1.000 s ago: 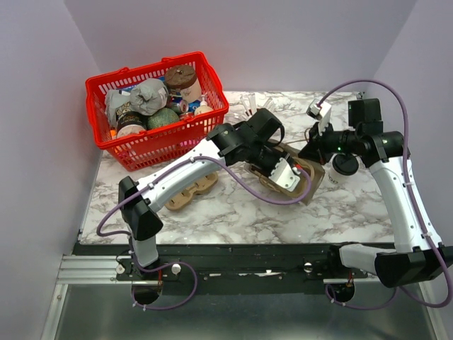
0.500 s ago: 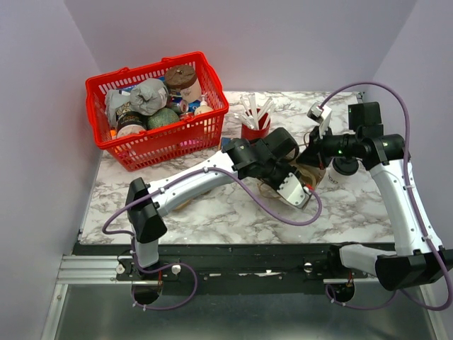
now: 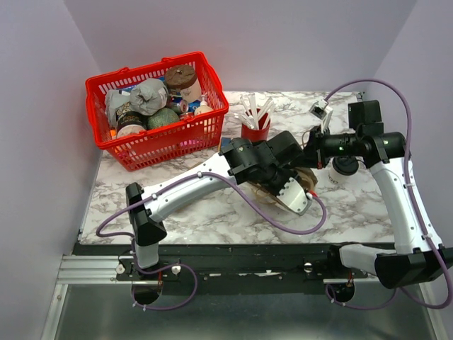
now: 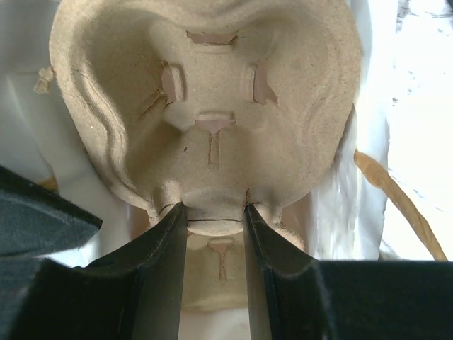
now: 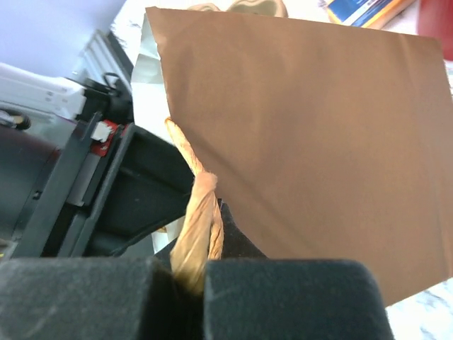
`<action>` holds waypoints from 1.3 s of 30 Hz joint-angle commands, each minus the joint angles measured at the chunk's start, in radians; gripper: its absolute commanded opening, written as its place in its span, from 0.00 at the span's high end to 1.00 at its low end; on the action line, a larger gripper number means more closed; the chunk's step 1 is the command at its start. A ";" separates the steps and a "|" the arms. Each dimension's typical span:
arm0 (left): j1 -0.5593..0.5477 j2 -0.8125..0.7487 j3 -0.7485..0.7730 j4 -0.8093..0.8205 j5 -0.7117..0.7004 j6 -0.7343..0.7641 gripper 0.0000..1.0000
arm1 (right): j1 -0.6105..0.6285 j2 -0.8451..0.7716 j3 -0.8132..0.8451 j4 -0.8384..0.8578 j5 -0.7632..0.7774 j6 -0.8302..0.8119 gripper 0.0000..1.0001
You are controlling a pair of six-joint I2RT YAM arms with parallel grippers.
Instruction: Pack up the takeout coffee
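- White-and-grey marble-patterned table top [image 3: 212, 212], flat.
- Red plastic mesh basket [image 3: 170, 142], full of goods, stands at the far left corner.
- Red cup holding white plastic cutlery [image 3: 255, 132] stands upright, just right of the basket.
- Brown paper bag [image 5: 318, 127] sits mid-table.
- Small cream-white paper cup with a round black lid [image 3: 342, 168] stands upright, right of the bag.

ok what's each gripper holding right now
left gripper: closed on the pulp cup carrier
right gripper: closed on the paper bag handle
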 commanded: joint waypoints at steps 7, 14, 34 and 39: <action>0.050 0.147 0.293 -0.250 0.120 -0.031 1.00 | -0.001 0.183 0.145 -0.043 0.019 0.036 0.99; 0.075 0.179 0.267 -0.214 0.037 0.012 1.00 | -0.003 0.239 0.176 -0.057 0.022 -0.006 1.00; 0.119 0.177 0.227 -0.156 -0.072 -0.041 1.00 | -0.044 0.265 0.155 -0.093 0.016 -0.048 1.00; 0.142 0.151 0.241 -0.167 -0.039 -0.046 1.00 | -0.049 0.263 0.138 -0.094 0.021 -0.061 0.99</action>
